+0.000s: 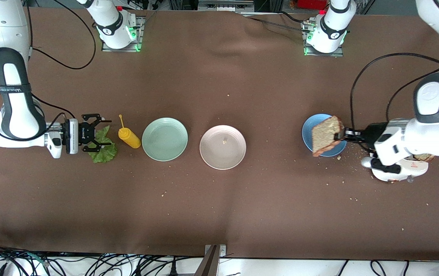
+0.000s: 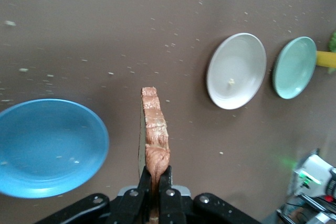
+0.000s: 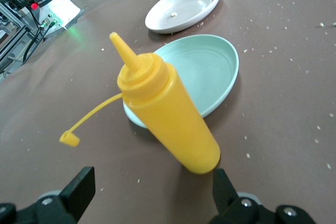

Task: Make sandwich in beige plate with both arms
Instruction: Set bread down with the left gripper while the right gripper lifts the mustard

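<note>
Currently holding a bread slice [image 1: 326, 135] on edge above the blue plate [image 1: 308, 132], left gripper [image 2: 155, 178] fingers clamped on the slice's crust at one end. Hovering with the right gripper [image 1: 96, 134] over the lettuce leaf [image 1: 104, 147] at the right arm's end of the surface, fingers spread wide and holding nothing, just beside the yellow squeeze bottle [image 1: 129, 137]. Sitting bare between the mint-green plate [image 1: 164, 138] and the blue plate: the beige plate [image 1: 222, 147], carrying only a crumb.

Likely risks:
- Gripping a thin edge only; slice possibly tearing or crumbling in transit, judging by crumbs scattered about the surface.
- Releasing from an on-edge pose; slice possibly landing across the beige plate's rim.
- Descending on the lettuce; possibly nudging the bottle.
</note>
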Action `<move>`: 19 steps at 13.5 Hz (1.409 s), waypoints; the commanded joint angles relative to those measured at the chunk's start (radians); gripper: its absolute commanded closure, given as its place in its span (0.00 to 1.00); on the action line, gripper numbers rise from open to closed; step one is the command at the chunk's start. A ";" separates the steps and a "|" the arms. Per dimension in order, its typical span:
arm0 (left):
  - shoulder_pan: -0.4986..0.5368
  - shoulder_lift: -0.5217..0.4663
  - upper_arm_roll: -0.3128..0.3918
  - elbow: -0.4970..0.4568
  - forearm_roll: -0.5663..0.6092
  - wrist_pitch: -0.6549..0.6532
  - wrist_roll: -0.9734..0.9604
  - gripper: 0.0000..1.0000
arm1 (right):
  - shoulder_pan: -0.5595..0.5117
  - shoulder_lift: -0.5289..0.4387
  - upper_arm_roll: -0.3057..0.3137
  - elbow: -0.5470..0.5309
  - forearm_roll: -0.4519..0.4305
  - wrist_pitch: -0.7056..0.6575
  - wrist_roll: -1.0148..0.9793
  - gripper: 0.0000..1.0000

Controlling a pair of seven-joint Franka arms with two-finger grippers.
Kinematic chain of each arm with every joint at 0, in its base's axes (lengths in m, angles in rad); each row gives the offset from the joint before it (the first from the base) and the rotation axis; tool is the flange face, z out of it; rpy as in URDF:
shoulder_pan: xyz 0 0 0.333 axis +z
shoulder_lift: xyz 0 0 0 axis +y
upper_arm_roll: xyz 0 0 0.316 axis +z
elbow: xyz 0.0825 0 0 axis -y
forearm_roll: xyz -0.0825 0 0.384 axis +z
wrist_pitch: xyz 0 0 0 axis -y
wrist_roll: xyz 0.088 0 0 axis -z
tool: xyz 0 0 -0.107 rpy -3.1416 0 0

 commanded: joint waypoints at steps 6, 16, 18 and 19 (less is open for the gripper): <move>-0.161 0.238 0.011 0.030 -0.477 0.173 0.004 1.00 | 0.030 0.044 0.015 0.015 0.113 -0.009 -0.121 0.01; -0.357 0.304 0.012 0.023 -0.665 0.501 0.012 1.00 | 0.045 0.096 0.033 0.056 0.148 -0.012 -0.124 0.01; -0.359 0.302 0.012 0.022 -0.669 0.502 0.012 1.00 | 0.045 0.097 0.033 0.059 0.142 -0.018 -0.127 0.47; -0.362 0.302 0.012 0.018 -0.666 0.502 0.012 1.00 | 0.045 0.097 0.033 0.060 0.137 -0.018 -0.127 0.68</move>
